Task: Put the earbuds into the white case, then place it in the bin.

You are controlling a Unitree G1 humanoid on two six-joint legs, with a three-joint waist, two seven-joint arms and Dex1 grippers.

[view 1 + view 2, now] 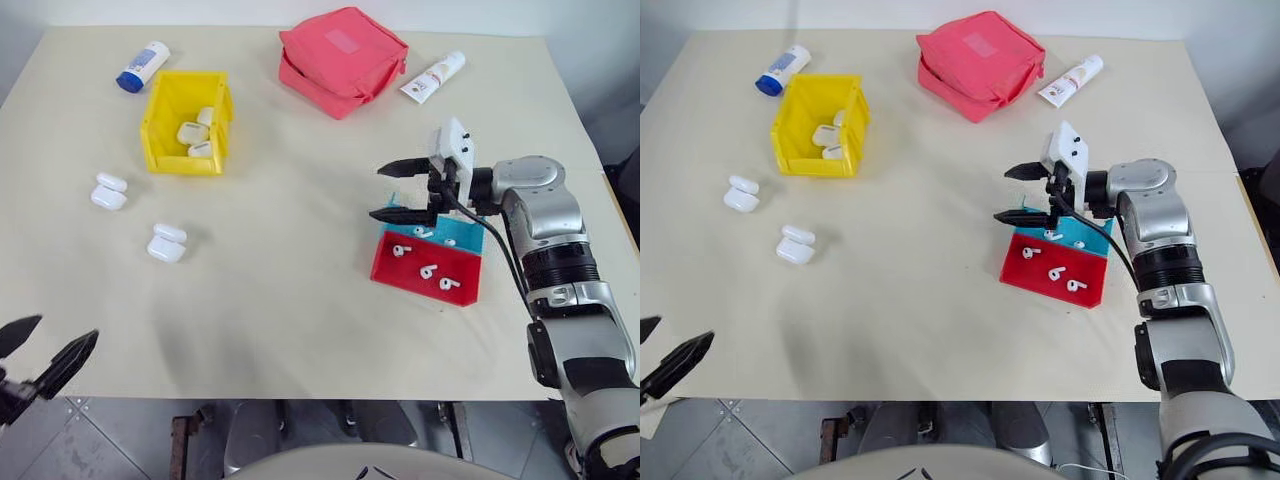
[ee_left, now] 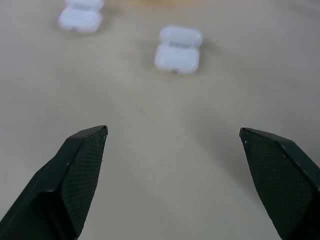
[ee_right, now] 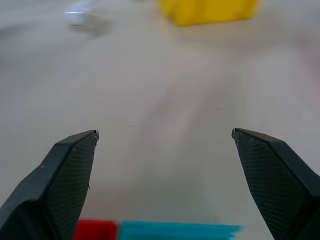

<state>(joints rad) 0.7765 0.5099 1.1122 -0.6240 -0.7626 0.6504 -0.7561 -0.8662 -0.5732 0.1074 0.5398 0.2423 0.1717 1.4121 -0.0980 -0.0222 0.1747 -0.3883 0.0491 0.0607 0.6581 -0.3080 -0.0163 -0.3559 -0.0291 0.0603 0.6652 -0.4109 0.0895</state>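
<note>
Hanging over the table (image 1: 300, 330), left tool (image 1: 45, 352) gapes.

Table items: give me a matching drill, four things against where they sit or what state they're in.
Things:
1. yellow bin
2. red tray
3. pink pouch
4. right gripper

Places or states:
A. far side of the table, shut
B. holds white cases
C. holds loose earbuds
D. jaws open, empty, above the trays

Pairs: 1-B, 2-C, 3-A, 4-D
</note>
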